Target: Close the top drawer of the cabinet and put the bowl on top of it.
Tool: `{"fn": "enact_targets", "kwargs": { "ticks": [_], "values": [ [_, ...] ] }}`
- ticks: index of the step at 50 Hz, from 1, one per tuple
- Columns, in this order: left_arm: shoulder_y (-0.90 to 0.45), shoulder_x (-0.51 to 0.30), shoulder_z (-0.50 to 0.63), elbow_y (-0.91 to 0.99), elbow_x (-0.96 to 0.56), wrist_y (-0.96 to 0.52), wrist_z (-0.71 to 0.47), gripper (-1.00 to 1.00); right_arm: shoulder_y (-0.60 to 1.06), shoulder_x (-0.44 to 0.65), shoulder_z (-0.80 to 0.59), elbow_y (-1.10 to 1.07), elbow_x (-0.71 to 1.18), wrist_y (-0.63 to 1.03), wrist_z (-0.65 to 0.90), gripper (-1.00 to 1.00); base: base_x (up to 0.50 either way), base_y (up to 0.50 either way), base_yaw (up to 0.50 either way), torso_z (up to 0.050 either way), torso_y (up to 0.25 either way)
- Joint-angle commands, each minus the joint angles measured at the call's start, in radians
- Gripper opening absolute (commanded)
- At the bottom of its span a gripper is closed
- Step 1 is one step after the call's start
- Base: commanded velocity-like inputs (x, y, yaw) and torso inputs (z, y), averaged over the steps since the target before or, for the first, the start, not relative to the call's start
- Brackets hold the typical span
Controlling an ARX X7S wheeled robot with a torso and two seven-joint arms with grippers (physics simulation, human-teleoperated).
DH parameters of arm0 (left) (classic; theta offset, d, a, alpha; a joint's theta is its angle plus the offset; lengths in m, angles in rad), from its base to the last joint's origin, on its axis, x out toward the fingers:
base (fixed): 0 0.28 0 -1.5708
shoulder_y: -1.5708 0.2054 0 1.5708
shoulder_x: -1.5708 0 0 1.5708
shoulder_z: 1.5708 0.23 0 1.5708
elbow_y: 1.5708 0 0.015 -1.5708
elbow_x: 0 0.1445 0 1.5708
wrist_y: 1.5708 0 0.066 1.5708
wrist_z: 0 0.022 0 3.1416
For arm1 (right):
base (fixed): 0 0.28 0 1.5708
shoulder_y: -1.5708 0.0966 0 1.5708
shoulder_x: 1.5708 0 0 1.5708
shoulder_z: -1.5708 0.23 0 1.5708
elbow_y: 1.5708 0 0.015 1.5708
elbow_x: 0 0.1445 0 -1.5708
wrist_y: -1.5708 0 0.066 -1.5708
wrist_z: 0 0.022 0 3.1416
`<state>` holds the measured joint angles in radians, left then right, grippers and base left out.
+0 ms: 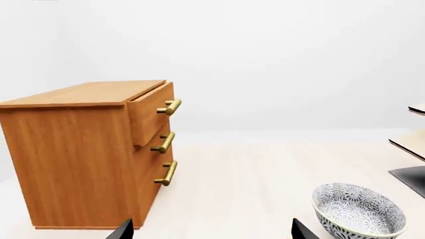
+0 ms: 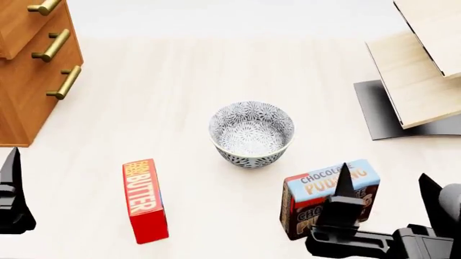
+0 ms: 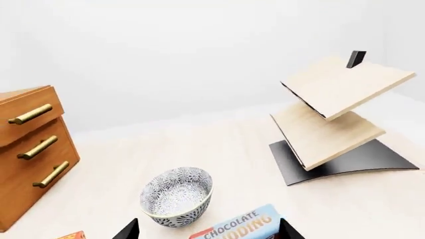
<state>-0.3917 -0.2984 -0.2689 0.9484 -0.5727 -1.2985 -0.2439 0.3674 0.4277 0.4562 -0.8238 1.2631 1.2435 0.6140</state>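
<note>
Bowl first: the round deep white bowl with the fine grey floral pattern (image 2: 251,134) sits upright on your pale wooden bench (image 2: 180,81), near the middle of the head view, with nothing touching it. The orange-brown wooden cabinet with brass bar handles (image 2: 29,81) fills the upper left of that frame, well apart from the bowl. In the left wrist view you can see its top drawer (image 1: 151,113) pulled partway out, its front standing proud of the two drawers below.

Your left gripper (image 2: 11,189) shows at the lower left edge of the head view as a single dark finger; from its wrist camera, two black fingertips (image 1: 123,230) stand wide apart with nothing between them. Your right gripper (image 2: 385,205) sits at the lower right, its fingers spread wide and empty, just in front of the blue and brown chocolate pudding box (image 2: 327,197).

A red butter box (image 2: 144,200) lies flat at the lower left of centre, beside neither gripper. At the upper right you have a pale plywood structure of tilted shelves on a black base (image 2: 418,81).
</note>
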Motion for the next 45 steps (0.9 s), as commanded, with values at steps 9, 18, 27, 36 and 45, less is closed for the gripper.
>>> {"fn": "enact_targets", "kwargs": {
  "ticks": [9, 18, 27, 36, 45],
  "values": [
    [-0.078, -0.062, -0.109, 0.074, -0.191, -0.15, -0.103, 1.0, 0.001, 0.056, 0.156, -0.064, 0.231, 0.062, 0.079, 1.0, 0.06, 0.0, 0.0, 0.0, 0.0],
    [-0.064, -0.084, -0.078, 0.071, -0.201, -0.125, -0.125, 1.0, -0.008, 0.039, 0.141, -0.055, 0.15, 0.039, 0.013, 1.0, 0.34, 0.0, 0.0, 0.0, 0.0],
    [-0.015, -0.108, -0.031, 0.034, -0.167, -0.033, -0.125, 1.0, -0.017, 0.037, 0.12, -0.056, 0.112, 0.028, -0.007, 1.0, 0.37, 0.0, 0.0, 0.0, 0.0],
    [0.03, -0.128, 0.004, 0.018, -0.135, 0.031, -0.126, 1.0, -0.018, 0.035, 0.091, -0.062, 0.08, 0.019, -0.02, 1.0, 0.44, 0.0, 0.0, 0.0, 0.0],
    [0.019, -0.128, -0.029, 0.031, -0.175, 0.006, -0.138, 1.0, -0.012, 0.049, 0.099, -0.059, 0.123, 0.017, 0.016, 1.0, 0.49, 0.0, 0.0, 0.0, 0.0]
  ]
}}
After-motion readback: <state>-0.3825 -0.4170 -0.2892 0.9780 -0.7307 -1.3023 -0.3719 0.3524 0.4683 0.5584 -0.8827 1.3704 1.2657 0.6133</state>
